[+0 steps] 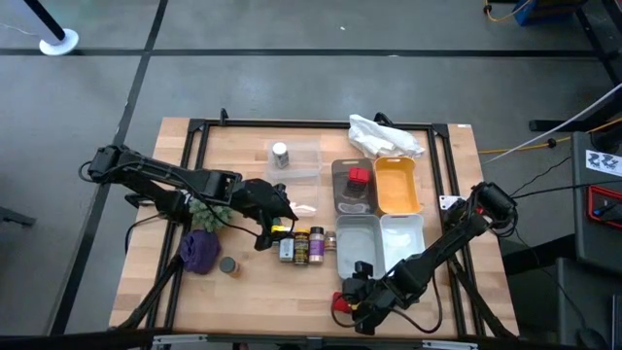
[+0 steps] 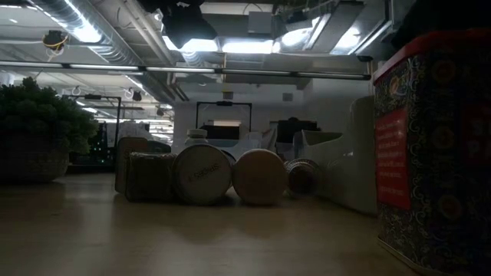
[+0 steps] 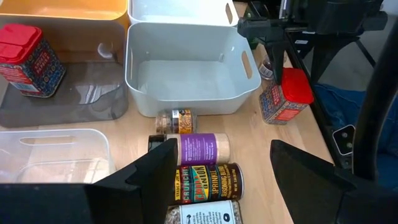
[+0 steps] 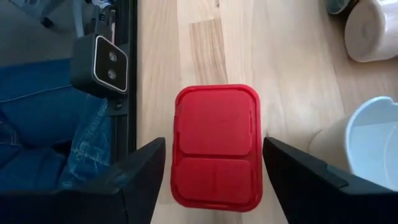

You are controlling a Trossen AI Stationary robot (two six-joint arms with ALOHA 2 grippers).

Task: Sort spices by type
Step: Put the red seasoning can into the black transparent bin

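Several spice jars lie on their sides in a row at mid table (image 1: 303,245). In the left wrist view they are a small jar (image 3: 175,120), a purple-labelled jar (image 3: 198,148), a dark jar (image 3: 208,183) and a white-labelled jar (image 3: 202,214). My left gripper (image 3: 219,149) is open well above them, and I see no touch. A red-lidded square tin (image 4: 215,146) stands upright near the front edge. My right gripper (image 4: 214,142) is open, pointing down, with one finger on either side of the tin's lid and narrow gaps showing. Another red tin (image 1: 358,179) stands in the dark tray (image 1: 340,194).
An orange bin (image 1: 397,185), two white bins (image 1: 362,238) (image 1: 404,231) and a clear container (image 1: 303,163) holding a silver-capped jar (image 1: 281,154) stand at mid and back. There are also a white plastic bag (image 1: 384,136), a purple cloth lump (image 1: 201,251), a small round tin (image 1: 228,264) and a green plant (image 1: 209,212).
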